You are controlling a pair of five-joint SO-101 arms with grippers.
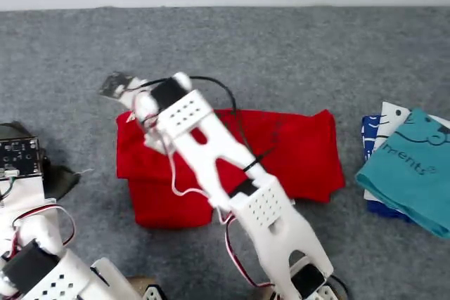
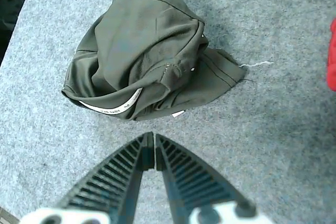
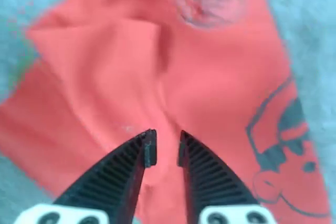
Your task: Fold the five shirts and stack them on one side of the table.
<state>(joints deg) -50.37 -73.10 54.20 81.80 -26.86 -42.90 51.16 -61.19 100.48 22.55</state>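
A red shirt [image 1: 295,152] lies partly folded in the middle of the grey table. The right arm [image 1: 211,145] stretches across it toward its far-left corner. In the right wrist view, my right gripper [image 3: 164,148] hovers just over the red shirt [image 3: 210,51], fingers a narrow gap apart with nothing between them. A crumpled dark shirt [image 2: 142,40] lies in front of my left gripper [image 2: 155,150], which is shut and empty a short way from it. In the high view that dark shirt [image 1: 62,179] peeks out beside the left arm [image 1: 35,258].
Folded shirts are stacked at the right edge, a teal one [image 1: 415,170] on top of a blue one [image 1: 371,135] and a white one [image 1: 390,117]. A dark print [image 3: 283,145] marks the red shirt. Bare grey carpet [image 1: 281,54] lies behind the red shirt.
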